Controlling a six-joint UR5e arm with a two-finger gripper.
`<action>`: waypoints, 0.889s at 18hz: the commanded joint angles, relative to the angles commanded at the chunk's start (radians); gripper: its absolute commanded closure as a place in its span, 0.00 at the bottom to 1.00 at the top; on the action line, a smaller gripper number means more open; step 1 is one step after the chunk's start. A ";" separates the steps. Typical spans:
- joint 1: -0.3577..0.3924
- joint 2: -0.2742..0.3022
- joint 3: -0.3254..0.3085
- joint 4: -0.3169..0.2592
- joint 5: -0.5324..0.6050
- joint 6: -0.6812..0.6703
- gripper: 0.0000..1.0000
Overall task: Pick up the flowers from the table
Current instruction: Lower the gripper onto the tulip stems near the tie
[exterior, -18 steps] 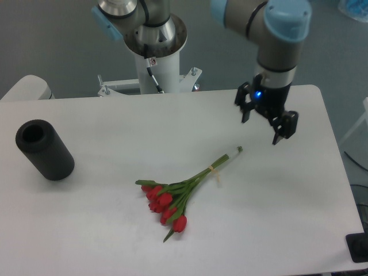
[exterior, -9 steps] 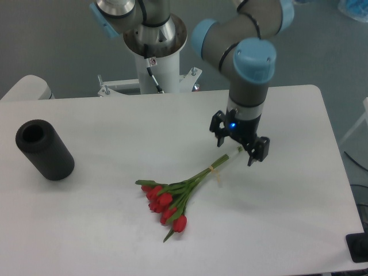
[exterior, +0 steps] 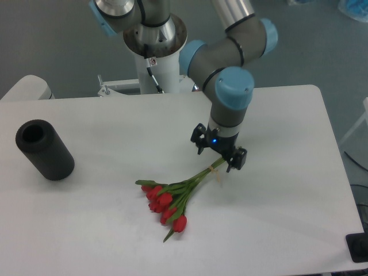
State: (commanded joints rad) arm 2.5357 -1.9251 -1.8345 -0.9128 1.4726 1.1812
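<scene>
The flowers (exterior: 172, 198), a small bunch of red tulips with long green stems tied by a pale band, lie flat on the white table (exterior: 103, 230), heads toward the front left and stems pointing up right. My gripper (exterior: 219, 156) is open and hangs right over the stem ends, one finger on each side of the stems. The stem tips are hidden under the gripper. I cannot tell whether the fingers touch the stems.
A black cylinder (exterior: 43, 149) stands upright at the table's left. The robot's white base column (exterior: 155, 63) stands behind the table's far edge. The table's right edge runs near the arm.
The arm has swung left and toward the front, from the right rear of the table to over the stem ends. The gripper stays open. The flowers have not moved.
</scene>
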 joint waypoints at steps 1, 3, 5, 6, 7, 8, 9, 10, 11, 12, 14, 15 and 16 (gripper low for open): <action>-0.006 -0.012 -0.003 0.015 0.000 0.002 0.00; -0.012 -0.040 -0.002 0.040 0.002 0.003 0.00; -0.022 -0.055 -0.006 0.049 0.030 0.003 0.00; -0.023 -0.063 -0.008 0.054 0.049 0.002 0.00; -0.035 -0.078 -0.005 0.055 0.058 0.000 0.00; -0.044 -0.087 0.001 0.055 0.064 0.002 0.00; -0.046 -0.092 0.004 0.057 0.064 0.002 0.00; -0.046 -0.094 0.005 0.057 0.064 0.000 0.00; -0.046 -0.098 0.005 0.063 0.064 0.000 0.00; -0.046 -0.098 0.003 0.075 0.064 0.000 0.00; -0.048 -0.100 0.001 0.089 0.064 0.002 0.13; -0.048 -0.100 0.004 0.089 0.064 0.002 0.28; -0.048 -0.100 0.006 0.089 0.064 0.006 0.40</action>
State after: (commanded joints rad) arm 2.4881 -2.0249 -1.8285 -0.8237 1.5370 1.1873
